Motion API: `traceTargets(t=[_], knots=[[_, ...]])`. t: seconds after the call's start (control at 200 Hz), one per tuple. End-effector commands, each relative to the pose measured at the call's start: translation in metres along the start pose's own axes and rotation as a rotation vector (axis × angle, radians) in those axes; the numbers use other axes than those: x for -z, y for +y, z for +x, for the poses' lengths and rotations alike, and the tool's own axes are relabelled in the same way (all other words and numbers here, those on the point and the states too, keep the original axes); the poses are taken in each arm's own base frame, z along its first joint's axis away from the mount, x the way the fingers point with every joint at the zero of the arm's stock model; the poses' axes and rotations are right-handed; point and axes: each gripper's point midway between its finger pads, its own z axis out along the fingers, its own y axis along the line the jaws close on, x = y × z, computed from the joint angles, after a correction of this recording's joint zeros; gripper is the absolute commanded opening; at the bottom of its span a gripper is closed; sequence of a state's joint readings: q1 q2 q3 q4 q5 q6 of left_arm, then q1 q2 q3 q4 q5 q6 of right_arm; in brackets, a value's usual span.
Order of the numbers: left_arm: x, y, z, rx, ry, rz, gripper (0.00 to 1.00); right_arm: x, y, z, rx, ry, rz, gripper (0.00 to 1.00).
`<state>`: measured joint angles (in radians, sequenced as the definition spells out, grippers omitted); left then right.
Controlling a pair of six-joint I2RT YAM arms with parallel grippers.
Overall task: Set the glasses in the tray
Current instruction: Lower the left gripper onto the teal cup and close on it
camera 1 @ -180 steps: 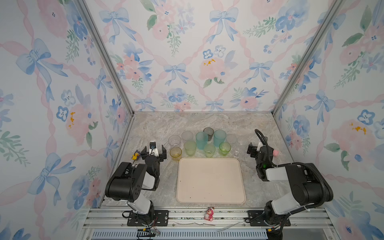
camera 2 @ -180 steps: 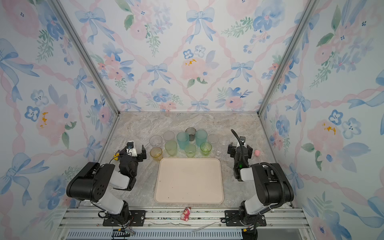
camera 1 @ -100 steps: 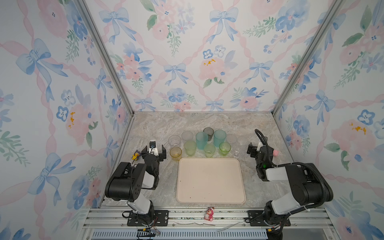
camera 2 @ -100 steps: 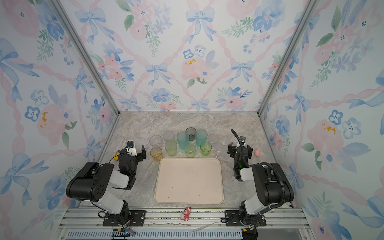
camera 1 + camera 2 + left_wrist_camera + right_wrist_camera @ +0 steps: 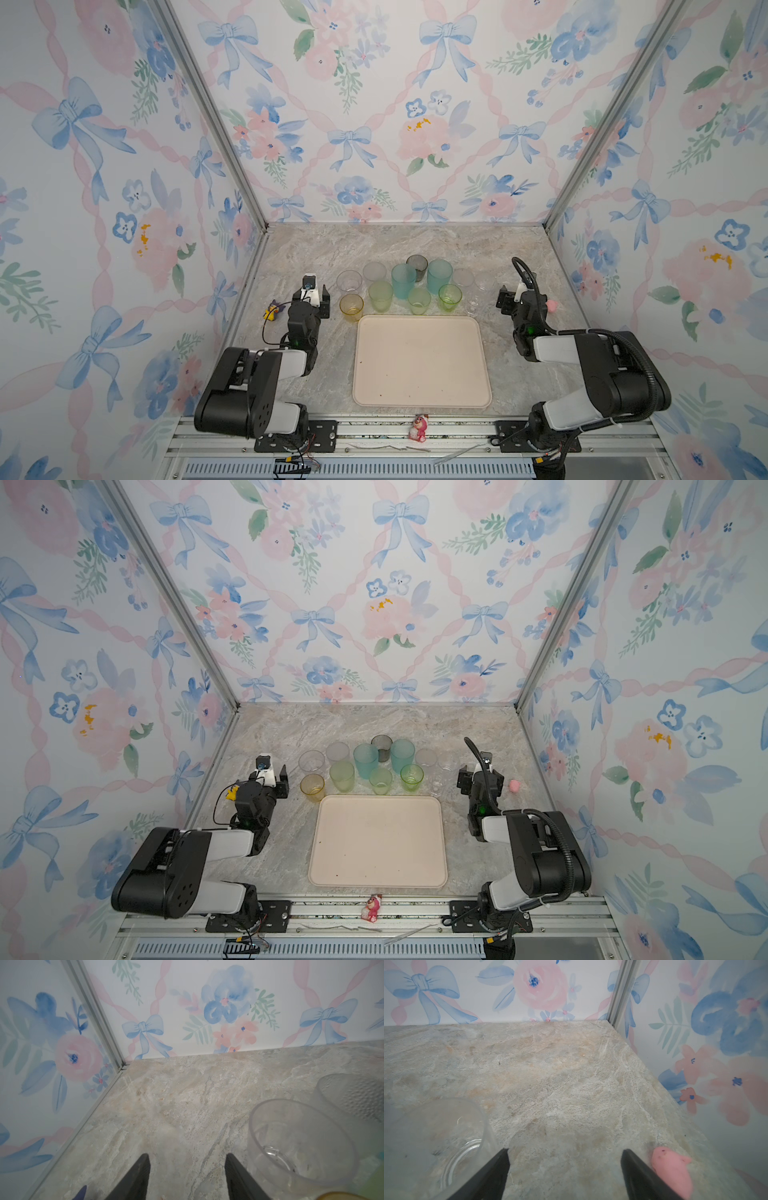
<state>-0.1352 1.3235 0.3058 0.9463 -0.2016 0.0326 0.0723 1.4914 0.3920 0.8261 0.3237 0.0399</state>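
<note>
The glasses stand in a cluster behind the cream tray [image 5: 419, 361] [image 5: 378, 841], which holds nothing. Among them are a yellow glass [image 5: 351, 307], two teal glasses [image 5: 403, 280] [image 5: 439, 276], three pale green glasses [image 5: 380, 295], a grey glass [image 5: 417, 266] and several clear ones. My left gripper [image 5: 311, 299] [image 5: 187, 1159] is open and empty, just left of the yellow glass and a clear glass [image 5: 301, 1142]. My right gripper [image 5: 519, 300] [image 5: 564, 1153] is open over bare table, with a clear glass [image 5: 442, 1138] beside one finger.
A yellow-and-purple duck toy [image 5: 272, 311] lies left of the left gripper. Right of the right gripper sits a small pink toy [image 5: 552, 306] [image 5: 672, 1169]. A pink figurine [image 5: 419, 428] stands on the front rail. Flowered walls close in the table on three sides.
</note>
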Motion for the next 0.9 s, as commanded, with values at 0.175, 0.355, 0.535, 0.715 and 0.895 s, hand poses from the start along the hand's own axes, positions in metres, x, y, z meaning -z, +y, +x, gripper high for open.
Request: traceTargets(t=[0.175,0.355,0.535,0.715,0.895], knots=[[0.019,-0.032,-0.137,0.039,0.033,0.1,0.38,0.04,-0.012,-0.092,-0.096,0.009,-0.033,0.82],[0.008,-0.086,-0.165,0.052,0.235,0.326,0.21,0.077,0.018,-0.123,-0.115,0.26,-0.222,0.76],[-0.002,-0.152,-0.159,-0.111,0.435,0.433,0.21,0.107,0.034,-0.128,-0.124,0.38,-0.32,0.72],[-0.012,-0.194,-0.133,-0.204,0.609,0.522,0.23,0.125,0.049,-0.138,-0.111,0.398,-0.378,0.69],[-0.019,-0.22,-0.111,-0.273,0.685,0.565,0.25,0.128,0.071,-0.138,-0.051,0.413,-0.417,0.69]])
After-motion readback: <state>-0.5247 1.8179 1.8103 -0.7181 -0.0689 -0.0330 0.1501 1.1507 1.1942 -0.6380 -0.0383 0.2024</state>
